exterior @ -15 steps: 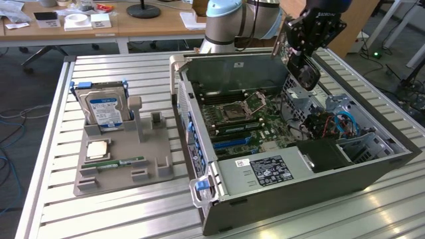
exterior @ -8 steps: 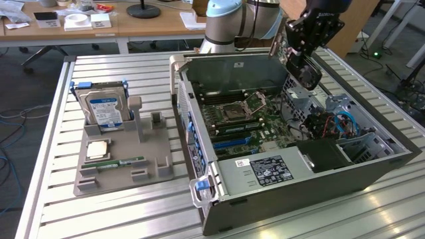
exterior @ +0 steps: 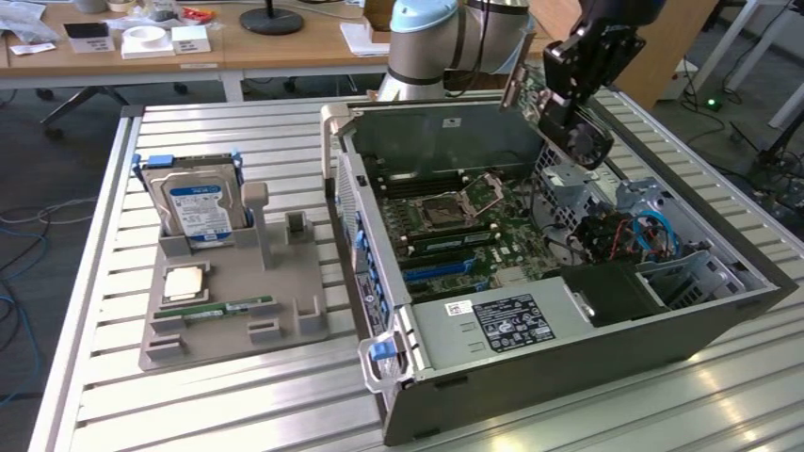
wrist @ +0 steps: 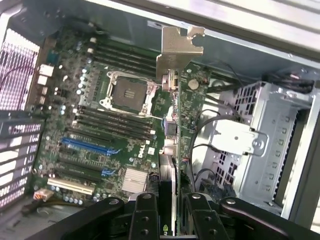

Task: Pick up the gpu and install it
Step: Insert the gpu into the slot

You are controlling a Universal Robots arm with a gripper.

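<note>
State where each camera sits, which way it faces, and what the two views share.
Exterior view: off the arm, raised, looking down across the slatted table at the open computer case; the arm and jaws holding the gpu show.
Wrist view: on the wrist, looking along the gpu into the case; the jaws show, clamped on it.
Shared: gpu, motherboard, case.

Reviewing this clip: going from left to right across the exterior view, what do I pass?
Upright grey hard drive with blue-white label → blue plastic latch handle → silver processor socket → black claw gripping the dark flat gpu → blue cables.
</note>
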